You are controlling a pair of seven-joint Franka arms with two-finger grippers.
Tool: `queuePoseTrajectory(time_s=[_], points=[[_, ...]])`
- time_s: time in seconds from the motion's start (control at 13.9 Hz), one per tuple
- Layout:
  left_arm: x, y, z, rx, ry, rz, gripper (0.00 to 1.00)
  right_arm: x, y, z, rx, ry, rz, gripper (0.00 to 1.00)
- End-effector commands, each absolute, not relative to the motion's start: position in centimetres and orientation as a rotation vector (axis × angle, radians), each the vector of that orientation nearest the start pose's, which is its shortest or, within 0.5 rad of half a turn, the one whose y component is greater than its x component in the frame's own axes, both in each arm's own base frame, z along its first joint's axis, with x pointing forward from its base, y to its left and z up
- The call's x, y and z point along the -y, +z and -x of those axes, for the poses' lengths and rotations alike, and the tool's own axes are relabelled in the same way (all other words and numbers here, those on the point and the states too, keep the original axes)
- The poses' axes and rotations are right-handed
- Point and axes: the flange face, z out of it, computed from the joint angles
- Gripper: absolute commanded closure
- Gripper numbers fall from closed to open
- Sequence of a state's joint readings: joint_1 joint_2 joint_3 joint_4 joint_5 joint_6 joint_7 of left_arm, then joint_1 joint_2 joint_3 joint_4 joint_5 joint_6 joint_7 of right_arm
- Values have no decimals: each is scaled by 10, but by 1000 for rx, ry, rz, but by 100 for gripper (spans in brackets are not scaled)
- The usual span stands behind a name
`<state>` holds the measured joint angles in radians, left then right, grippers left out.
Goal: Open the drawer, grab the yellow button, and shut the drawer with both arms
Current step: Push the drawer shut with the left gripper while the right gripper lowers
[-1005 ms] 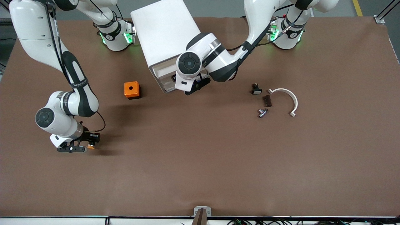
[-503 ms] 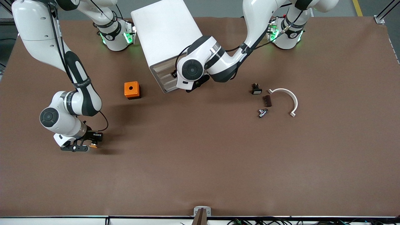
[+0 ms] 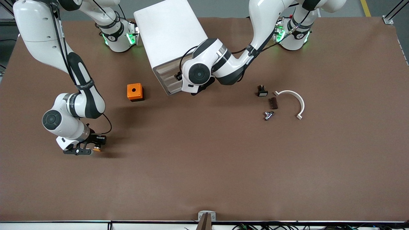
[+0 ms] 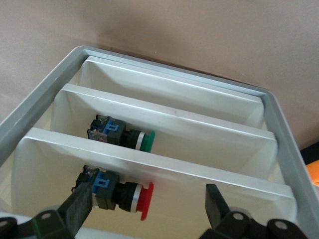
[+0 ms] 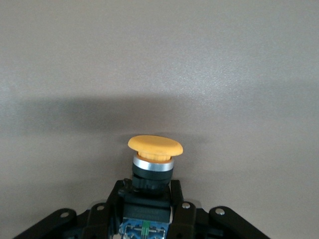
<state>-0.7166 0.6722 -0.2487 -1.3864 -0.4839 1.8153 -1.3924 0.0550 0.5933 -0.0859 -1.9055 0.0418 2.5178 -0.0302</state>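
The right gripper is clamped on the button, its fingers pinching the black body so that the orange cap sticks out past the tips. It hangs low over bare table toward the right arm's end, nearer the front camera than the orange cube.

The left gripper has its jaws spread wide, with nothing between them, right at the cabinet's front. Its wrist view looks down the stacked drawer fronts: a red-capped button lies in one tray and a green-capped button in the next. From the front view the top drawer sits pushed in, flush with those below it.

Toward the left arm's end lie a small black-and-white part, a dark block, a metal piece and a white curved bracket, all close together and well apart from both grippers.
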Motion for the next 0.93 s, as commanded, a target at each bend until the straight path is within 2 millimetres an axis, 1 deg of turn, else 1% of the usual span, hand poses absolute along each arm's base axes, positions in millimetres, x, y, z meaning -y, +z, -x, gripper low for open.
queuePoseTrajectory(time_s=[0.0, 0.14, 0.22, 0.29, 0.43, 0.5, 0.57, 0.72, 0.86], points=[[563, 351, -420, 957, 900, 2914, 0, 19, 188, -631, 61, -52, 3170, 97], [553, 358, -433, 921, 750, 2950, 0, 21, 187, -631, 54, -50, 3170, 97], [546, 370, -443, 907, 652, 2976, 0, 21, 187, -631, 50, -48, 3169, 97], [531, 374, -461, 907, 577, 2987, 0, 21, 187, -631, 43, -48, 3167, 97], [502, 403, -488, 873, 457, 3039, 0, 22, 188, -631, 30, -51, 3164, 96], [479, 424, -507, 895, 422, 3068, 0, 23, 189, -632, 19, -51, 3163, 68], [453, 451, -524, 916, 380, 3107, 0, 24, 190, -633, 10, -58, 3164, 1], [404, 493, -544, 881, 335, 3141, 0, 23, 190, -633, 12, -56, 3163, 0], [351, 529, -555, 785, 316, 3165, 0, 22, 190, -633, 16, -61, 3164, 0]])
